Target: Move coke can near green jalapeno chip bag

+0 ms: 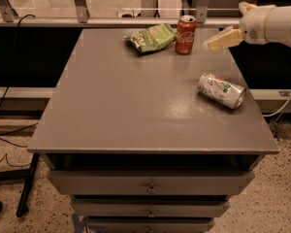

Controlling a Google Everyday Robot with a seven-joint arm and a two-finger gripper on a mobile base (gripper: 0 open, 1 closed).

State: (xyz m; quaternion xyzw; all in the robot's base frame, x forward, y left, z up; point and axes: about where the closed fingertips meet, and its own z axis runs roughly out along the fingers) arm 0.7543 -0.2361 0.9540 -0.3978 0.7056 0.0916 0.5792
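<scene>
Two cans: coke can [185, 29] upright beside green jalapeno chip bag [150, 37], silver can [221, 90] lying nearer; jaws parted, empty, rightward.

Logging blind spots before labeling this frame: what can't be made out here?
- The pincer sits right of the coke can, apart from it; the camera view's right edge cuts off the arm behind it.
- The coke can and the green jalapeno chip bag: touching or just beside each other, the angle hides which.
- The silver-and-green can, lying on its side: print too small to read.
- The slot under the table top: lost in shadow.
</scene>
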